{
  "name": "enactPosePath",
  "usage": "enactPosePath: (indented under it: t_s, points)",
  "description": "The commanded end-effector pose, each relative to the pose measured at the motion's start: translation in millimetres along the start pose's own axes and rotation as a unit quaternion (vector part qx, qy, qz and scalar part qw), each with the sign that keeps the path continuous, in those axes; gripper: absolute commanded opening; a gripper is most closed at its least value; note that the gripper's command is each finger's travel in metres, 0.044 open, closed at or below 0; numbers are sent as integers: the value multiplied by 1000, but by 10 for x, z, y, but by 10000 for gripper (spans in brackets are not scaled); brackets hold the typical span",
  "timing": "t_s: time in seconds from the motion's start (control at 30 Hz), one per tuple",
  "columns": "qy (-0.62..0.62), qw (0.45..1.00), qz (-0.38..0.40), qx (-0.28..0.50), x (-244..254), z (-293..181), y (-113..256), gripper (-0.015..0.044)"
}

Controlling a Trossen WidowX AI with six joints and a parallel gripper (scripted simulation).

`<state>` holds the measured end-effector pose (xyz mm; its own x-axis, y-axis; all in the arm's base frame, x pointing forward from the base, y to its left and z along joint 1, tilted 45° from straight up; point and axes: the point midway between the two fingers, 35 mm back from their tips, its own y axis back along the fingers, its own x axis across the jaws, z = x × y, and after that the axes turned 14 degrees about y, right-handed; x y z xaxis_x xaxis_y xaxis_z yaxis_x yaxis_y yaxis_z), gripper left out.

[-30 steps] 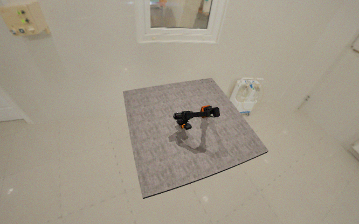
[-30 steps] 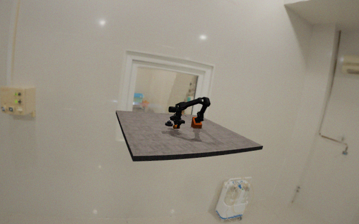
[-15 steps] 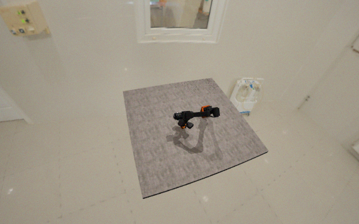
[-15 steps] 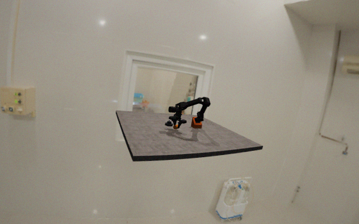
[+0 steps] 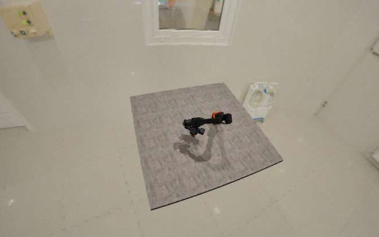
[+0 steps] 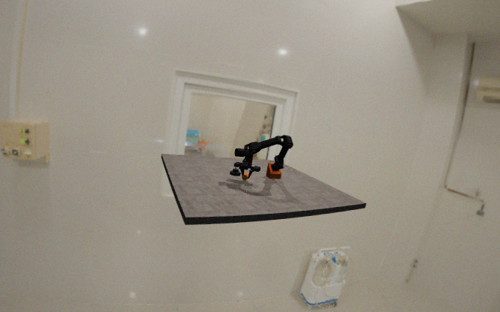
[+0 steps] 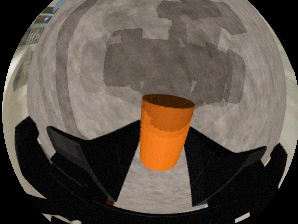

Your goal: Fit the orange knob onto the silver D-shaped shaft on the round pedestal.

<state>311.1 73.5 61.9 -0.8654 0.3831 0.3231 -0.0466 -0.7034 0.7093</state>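
Note:
The orange knob (image 5: 193, 135) (image 6: 245, 177) (image 7: 164, 142) is a plain cylinder, held between the fingers with its axis lying roughly level. Its dark end face points away in the wrist view, and no hole can be made out on it. My gripper (image 5: 194, 133) (image 6: 245, 175) (image 7: 163, 127) points down and is shut on the knob's sides, seemingly just above the table. The round dark pedestal (image 6: 235, 172) stands close to the left of the gripper in the exterior view. It is hidden by the arm in the top view and out of the wrist view; its shaft cannot be made out.
The grey table top (image 5: 167, 176) (image 6: 206, 203) carries the arm's orange base (image 5: 216, 113) (image 6: 273, 171), right of the gripper in the top and exterior views. The arm reaches over the table, and its shadow falls toward the front.

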Motion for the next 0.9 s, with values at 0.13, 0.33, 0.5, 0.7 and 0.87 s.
enactPosePath:
  t_s: [0.13,0.33,0.5,0.7,0.87]
  points:
    - [127,992,-2,-2,-8,2,17,179]
    - [188,982,-2,-2,-8,2,17,179]
    - [188,982,-2,-2,-9,2,-24,179]
    - [188,982,-2,-2,-8,3,-123,179]
    - [191,982,-1,0,-6,5,-107,260]
